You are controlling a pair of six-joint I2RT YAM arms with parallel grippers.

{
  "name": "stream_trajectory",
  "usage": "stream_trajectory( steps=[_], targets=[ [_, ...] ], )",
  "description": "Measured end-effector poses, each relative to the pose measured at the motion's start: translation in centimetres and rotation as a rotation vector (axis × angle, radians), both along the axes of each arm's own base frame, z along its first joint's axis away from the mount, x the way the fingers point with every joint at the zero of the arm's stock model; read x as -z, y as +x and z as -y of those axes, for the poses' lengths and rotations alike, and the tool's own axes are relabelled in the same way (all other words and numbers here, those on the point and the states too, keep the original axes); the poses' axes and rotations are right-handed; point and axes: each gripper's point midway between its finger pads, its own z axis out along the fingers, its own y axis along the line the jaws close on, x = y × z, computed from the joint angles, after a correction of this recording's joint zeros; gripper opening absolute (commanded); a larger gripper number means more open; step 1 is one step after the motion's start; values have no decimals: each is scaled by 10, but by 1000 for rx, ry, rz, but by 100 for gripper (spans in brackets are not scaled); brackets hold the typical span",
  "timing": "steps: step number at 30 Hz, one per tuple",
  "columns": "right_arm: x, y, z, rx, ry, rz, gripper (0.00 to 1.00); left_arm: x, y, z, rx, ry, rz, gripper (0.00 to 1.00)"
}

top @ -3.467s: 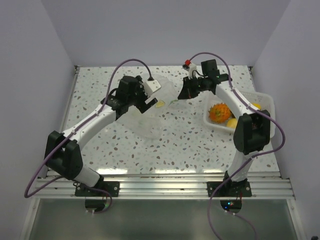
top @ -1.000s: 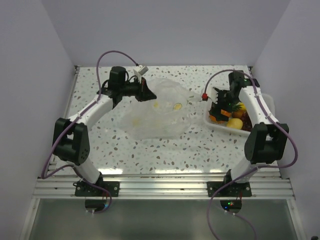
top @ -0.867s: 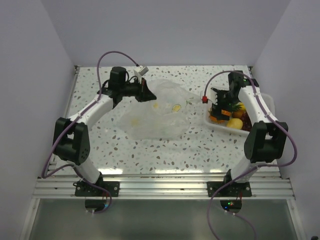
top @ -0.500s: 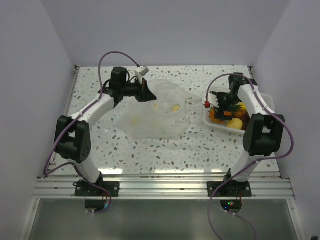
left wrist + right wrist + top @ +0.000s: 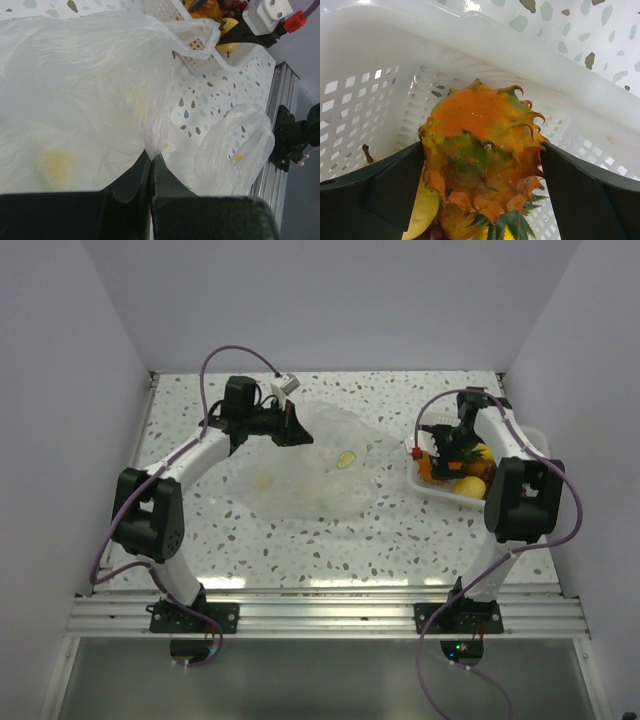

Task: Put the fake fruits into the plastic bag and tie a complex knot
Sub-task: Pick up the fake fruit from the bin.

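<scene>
The thin, crinkly transparent plastic bag (image 5: 310, 475) lies spread on the speckled table (image 5: 200, 530) between the arms. It is light and limp, so it will slide and collapse rather than hold its shape. Take it by a gathered fold of film near the mouth, never by a flat panel. The left gripper (image 5: 151, 161) does this already: its jaws are pressed together on a pinch of the film, holding up the far left edge of the bag. The spiky orange-and-green fake fruit (image 5: 480, 145) sits in the rigid white slotted plastic tray (image 5: 370, 90) at the right of the table. It looks like a light, hard, glossy shell, so it is probably slippery on its smooth faces. Grip it across its widest part, where the soft spines should give purchase. The right gripper (image 5: 445, 452) has its jaws spread wide on either side of this fruit and not yet closed on it. Whether the fingers (image 5: 380, 190) touch it cannot be told. Count: one bag, one tray, two grippers. Yellowish marks show on the film. The tray holds at least four fruits, namely the spiky one, a smooth yellow fruit (image 5: 422, 210), another yellow one and a dark reddish one, though overlap prevents an exact total. No knot has been formed.
</scene>
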Motion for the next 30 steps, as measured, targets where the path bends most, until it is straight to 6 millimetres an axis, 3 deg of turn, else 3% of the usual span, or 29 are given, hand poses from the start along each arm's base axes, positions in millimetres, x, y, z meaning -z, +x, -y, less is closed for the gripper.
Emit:
stream_trajectory(
  steps=[5,9,14,20,24,30],
  targets=[
    [0,1,0,1,2,-2,99,0,0,0,0,1,-2,0],
    [-2,2,-1,2,8,2,79,0,0,0,3,4,1,0],
    [-14,11,-2,48,39,1,67,-1,0,0,3,5,-1,0],
    [-63,34,-3,128,114,70,60,-1,0,0,2,4,1,0],
    [-86,33,-4,186,167,63,58,-2,0,0,1,3,-1,0],
    [-157,49,-21,214,332,186,58,-4,0,1,-11,-9,-21,0]
  ],
)
